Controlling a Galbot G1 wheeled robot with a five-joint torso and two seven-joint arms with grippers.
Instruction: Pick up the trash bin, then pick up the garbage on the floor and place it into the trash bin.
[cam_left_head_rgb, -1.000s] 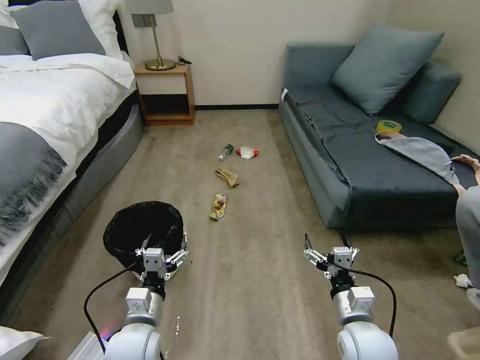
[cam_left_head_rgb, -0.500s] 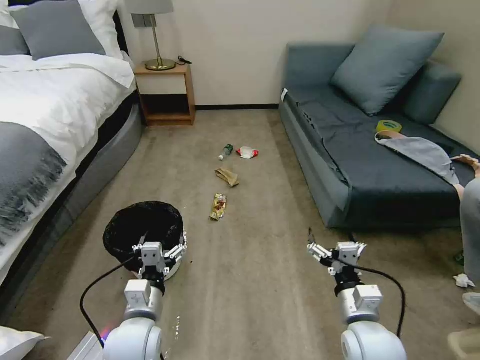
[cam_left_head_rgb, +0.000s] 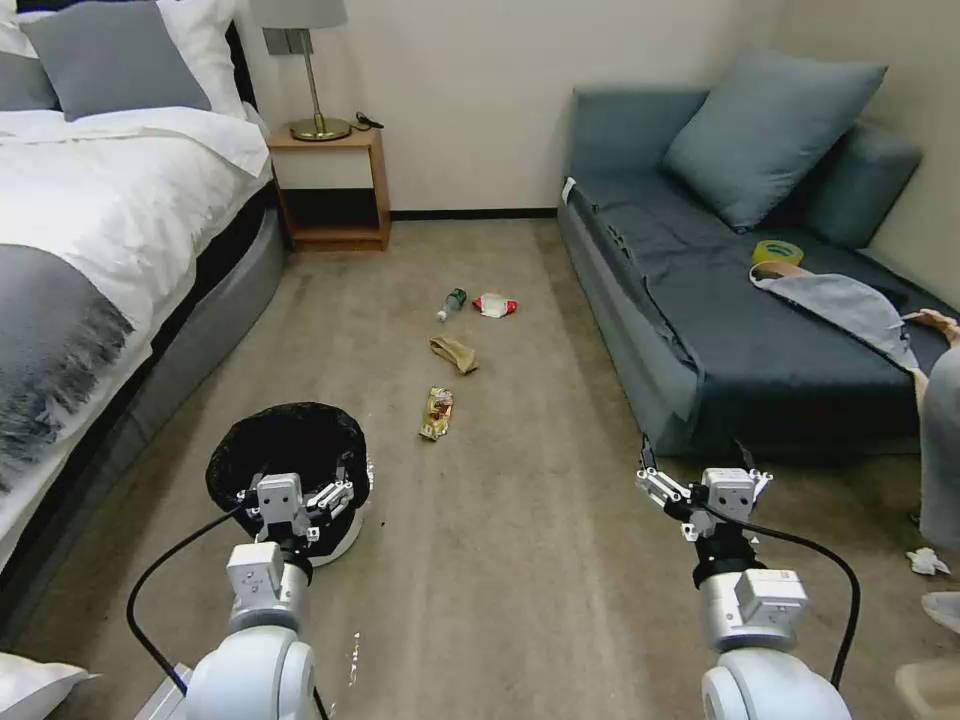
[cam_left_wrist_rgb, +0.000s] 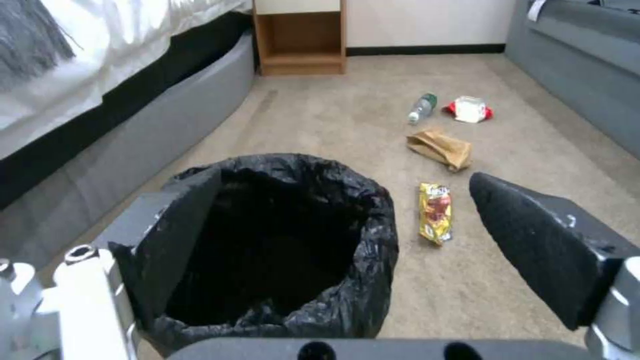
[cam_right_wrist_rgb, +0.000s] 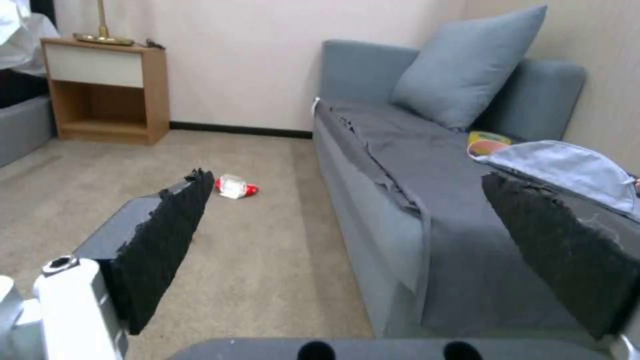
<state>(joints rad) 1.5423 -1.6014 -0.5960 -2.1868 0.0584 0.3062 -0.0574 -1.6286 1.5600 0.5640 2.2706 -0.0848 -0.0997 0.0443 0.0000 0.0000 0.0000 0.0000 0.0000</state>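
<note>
The trash bin (cam_left_head_rgb: 288, 440), round with a black bag liner and a pale base, stands on the carpet at the lower left. My left gripper (cam_left_head_rgb: 295, 488) hangs open at its near rim. In the left wrist view the left gripper (cam_left_wrist_rgb: 345, 177) has one finger over the trash bin (cam_left_wrist_rgb: 280, 235) mouth and the other outside the rim. The garbage lies beyond: a gold-brown wrapper (cam_left_head_rgb: 436, 413), a tan wad (cam_left_head_rgb: 454, 353), a small bottle (cam_left_head_rgb: 452, 303) and a red-and-white packet (cam_left_head_rgb: 495, 305). My right gripper (cam_left_head_rgb: 698, 462) is open and holds nothing, close to the sofa's front corner.
A bed (cam_left_head_rgb: 90, 260) runs along the left and a wooden nightstand (cam_left_head_rgb: 330, 190) stands against the far wall. A blue-grey sofa (cam_left_head_rgb: 720, 330) takes up the right side, with a yellow tape roll (cam_left_head_rgb: 778, 251) on it. Open carpet lies between the arms.
My left gripper has shifted left and forward over the bin's near rim. My right gripper has mainly moved up. The litter has not moved.
</note>
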